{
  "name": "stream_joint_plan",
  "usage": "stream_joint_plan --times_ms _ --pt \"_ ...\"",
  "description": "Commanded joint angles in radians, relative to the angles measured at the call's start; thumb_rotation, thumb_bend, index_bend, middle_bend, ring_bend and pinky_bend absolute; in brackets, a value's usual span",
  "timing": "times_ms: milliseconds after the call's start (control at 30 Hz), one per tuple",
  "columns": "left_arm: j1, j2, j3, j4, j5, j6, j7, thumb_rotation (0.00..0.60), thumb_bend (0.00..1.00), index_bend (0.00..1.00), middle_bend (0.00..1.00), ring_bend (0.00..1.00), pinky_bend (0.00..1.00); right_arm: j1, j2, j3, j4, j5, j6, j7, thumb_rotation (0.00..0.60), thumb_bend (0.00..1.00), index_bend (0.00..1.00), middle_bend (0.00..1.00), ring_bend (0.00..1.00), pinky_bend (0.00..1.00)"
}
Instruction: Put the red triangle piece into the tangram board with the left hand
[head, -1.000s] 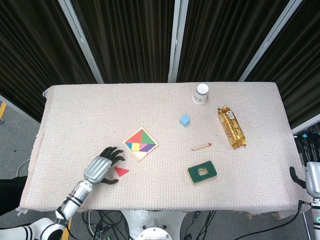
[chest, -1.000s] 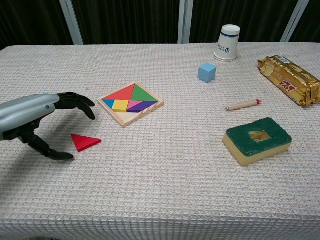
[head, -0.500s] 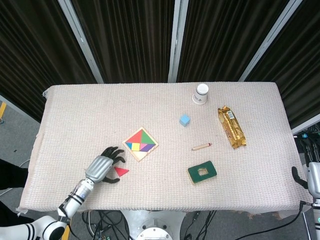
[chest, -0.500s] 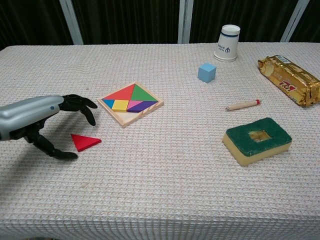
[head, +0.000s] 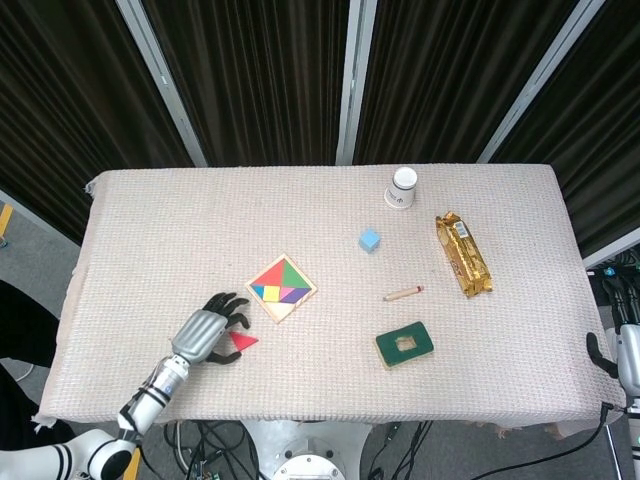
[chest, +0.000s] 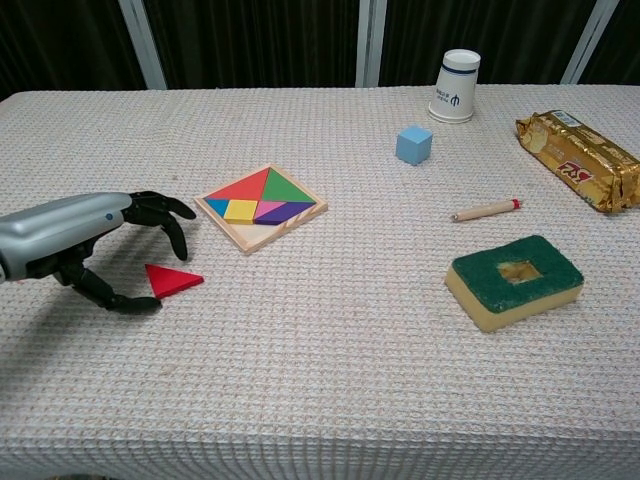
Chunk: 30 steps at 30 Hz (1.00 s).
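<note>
Left hand (chest: 95, 250) low over the table (chest: 320, 400), fingers (chest: 160, 215) spread and curved, grasping nothing; thumb tip at the near corner of the red triangle piece (chest: 172, 281), contact not resolvable. The piece lies flat on the cloth just right of the hand, under the arch of the fingers and thumb. The tangram board (chest: 261, 207) sits beyond and to the right of the hand, near it, holding red, green, yellow, blue, pink and purple pieces; an uncoloured strip shows along its near edge.

Far right of the hand: a white paper cup (chest: 457, 86) with a dark blue emblem, wording illegible, contents hidden; a gold foil packet (chest: 575, 160) with a red label, lettering not readable; a light blue cube (chest: 414, 144); a pencil (chest: 486, 210) with a red end; a green-topped sponge (chest: 514, 281) with a rectangular hollow, interior unclear.

Right hand (head: 618, 360) at the right frame edge in the head view, largely cut off; its state cannot be told.
</note>
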Motion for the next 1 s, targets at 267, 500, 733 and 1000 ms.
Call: stream_joint_plan --times_ms 267,500,733,1000 --pt "-0.003 0.003 0.006 -0.004 -0.008 -0.002 0.013 0.600 0.24 0.41 0.10 0.00 0.01 0.000 -0.003 0.000 0.006 0.002 -0.001 0.004 0.600 0.34 0.00 0.00 0.00 0.00" --pt "-0.006 0.000 0.006 -0.001 -0.015 -0.004 0.019 0.600 0.24 0.43 0.10 0.00 0.01 -0.001 -0.003 0.000 0.007 0.000 -0.001 0.006 0.600 0.34 0.00 0.00 0.00 0.00" --pt "-0.008 0.002 0.003 -0.003 -0.016 0.005 0.022 0.600 0.24 0.48 0.10 0.00 0.01 0.000 -0.005 -0.001 0.009 0.001 -0.003 0.005 0.600 0.34 0.00 0.00 0.00 0.00" --pt "-0.009 0.000 0.007 0.001 -0.017 0.004 0.020 0.600 0.24 0.52 0.10 0.00 0.01 -0.001 -0.007 -0.001 0.012 0.002 -0.005 0.006 0.600 0.34 0.00 0.00 0.00 0.00"
